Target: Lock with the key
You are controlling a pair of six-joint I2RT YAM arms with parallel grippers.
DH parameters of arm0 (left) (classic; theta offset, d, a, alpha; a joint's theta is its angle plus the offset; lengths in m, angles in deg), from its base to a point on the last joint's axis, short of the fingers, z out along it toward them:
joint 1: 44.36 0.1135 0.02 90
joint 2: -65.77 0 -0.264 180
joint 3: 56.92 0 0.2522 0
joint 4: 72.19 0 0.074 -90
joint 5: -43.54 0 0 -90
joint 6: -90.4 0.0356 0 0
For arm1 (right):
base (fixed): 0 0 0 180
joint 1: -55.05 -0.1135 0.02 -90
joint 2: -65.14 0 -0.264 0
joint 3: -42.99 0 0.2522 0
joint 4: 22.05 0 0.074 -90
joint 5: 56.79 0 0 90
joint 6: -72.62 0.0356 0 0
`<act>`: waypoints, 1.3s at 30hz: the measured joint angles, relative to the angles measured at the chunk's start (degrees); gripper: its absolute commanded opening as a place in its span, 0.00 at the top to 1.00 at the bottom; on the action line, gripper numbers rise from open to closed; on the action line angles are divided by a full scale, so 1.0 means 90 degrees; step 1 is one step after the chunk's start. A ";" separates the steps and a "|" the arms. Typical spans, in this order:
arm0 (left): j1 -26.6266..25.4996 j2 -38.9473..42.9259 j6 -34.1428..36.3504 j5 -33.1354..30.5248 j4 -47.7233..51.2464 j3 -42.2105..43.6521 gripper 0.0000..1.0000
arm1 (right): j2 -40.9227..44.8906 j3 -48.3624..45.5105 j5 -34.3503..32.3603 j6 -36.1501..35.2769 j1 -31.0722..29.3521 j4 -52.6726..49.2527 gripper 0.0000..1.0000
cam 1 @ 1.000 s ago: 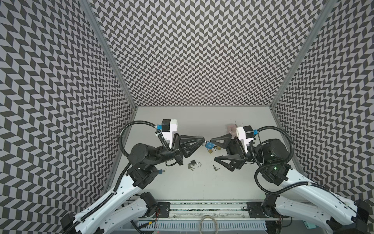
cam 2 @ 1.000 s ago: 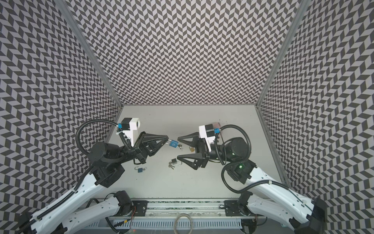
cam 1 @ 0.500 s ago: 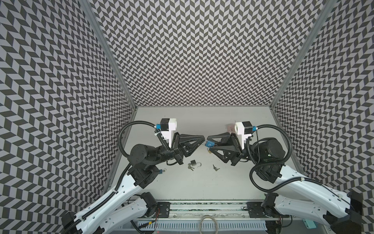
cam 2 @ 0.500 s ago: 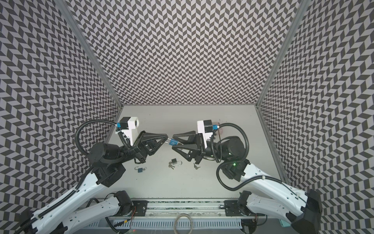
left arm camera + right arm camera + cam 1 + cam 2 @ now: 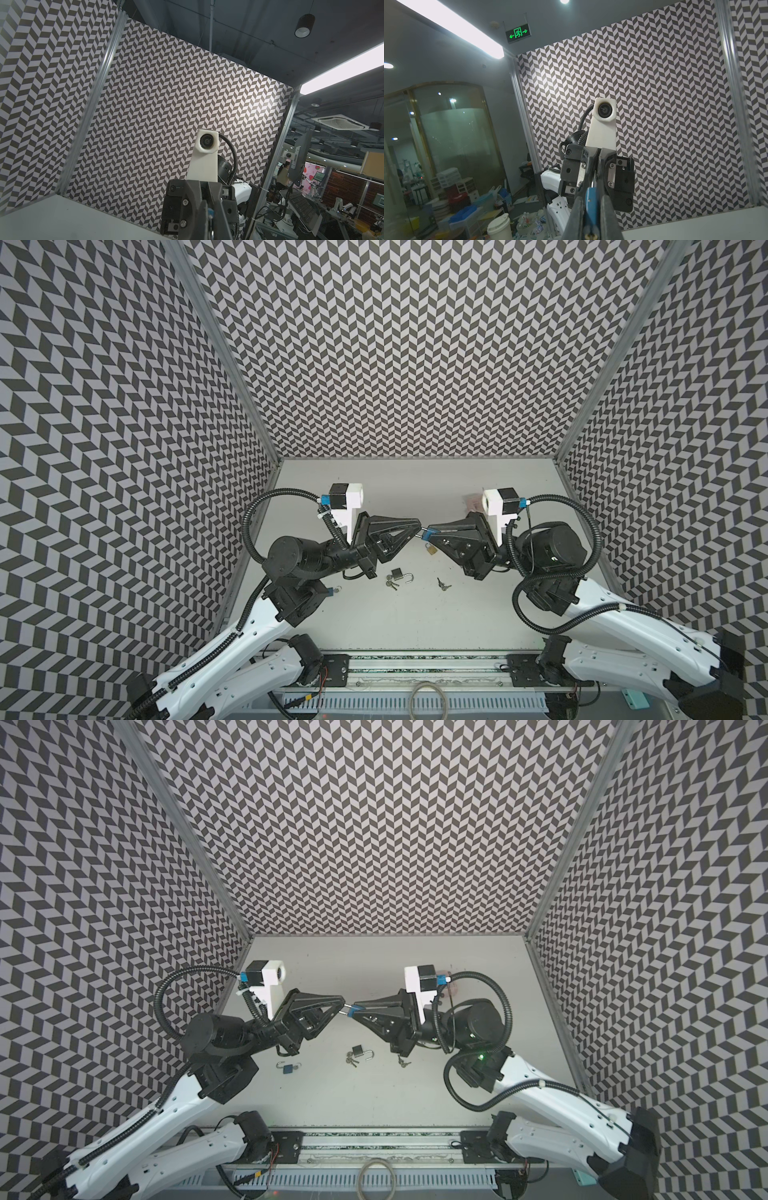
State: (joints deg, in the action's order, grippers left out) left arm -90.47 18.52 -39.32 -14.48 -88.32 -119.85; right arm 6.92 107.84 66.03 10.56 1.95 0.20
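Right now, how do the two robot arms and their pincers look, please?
The left arm and right arm have white shells and black joints. The left pincer and right pincer are black and triangular. Each wrist carries a white camera mount, fed by a black ribbed hose with a blue plug.

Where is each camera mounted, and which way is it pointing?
Top views: overhead in front, looking down at the table; both arms, left gripper and right gripper facing tip to tip.
Left wrist: on the left arm, facing the right gripper and right wrist camera.
Right wrist: on the right arm, facing the left wrist camera; own fingers clamp a blue piece.
Shared: the wrist views face each other.
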 measured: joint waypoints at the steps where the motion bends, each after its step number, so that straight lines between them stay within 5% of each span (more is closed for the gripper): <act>1: 0.0000 0.0000 0.0007 -0.0010 0.0010 0.0000 0.86 | 0.0002 0.0000 -0.0017 -0.0002 0.0000 -0.0007 1.00; 4: 0.0027 0.0046 0.0129 -0.0061 0.0226 -0.0024 0.53 | 0.0056 0.0012 0.0000 -0.0019 0.0066 -0.0233 1.00; 9: 0.0352 0.0119 0.0588 0.0051 0.1248 -0.0459 0.34 | 0.0083 0.0826 0.0539 -0.0425 0.0525 -0.1785 1.00; 20: 0.0478 -0.0141 0.1326 0.0991 0.2341 -0.1105 0.47 | 0.0090 0.2135 0.1183 -0.1418 0.0797 -0.4466 1.00; 28: 0.0478 -0.0257 0.1469 0.1205 0.2569 -0.1105 0.74 | 0.0087 0.2157 0.1297 -0.1562 0.0797 -0.4942 1.00; 33: 0.0478 -0.0255 0.1503 0.1275 0.2637 -0.1107 0.63 | 0.0087 0.2164 0.1307 -0.1603 0.0809 -0.4983 1.00; 39: 0.0478 -0.0255 0.1515 0.1345 0.2674 -0.1107 0.82 | 0.0087 0.2164 0.1307 -0.1639 0.0809 -0.4986 1.00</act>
State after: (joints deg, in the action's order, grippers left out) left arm -86.17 16.23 -25.68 -2.37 -64.26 -129.81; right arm 7.71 127.32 77.79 -4.19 9.23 -44.68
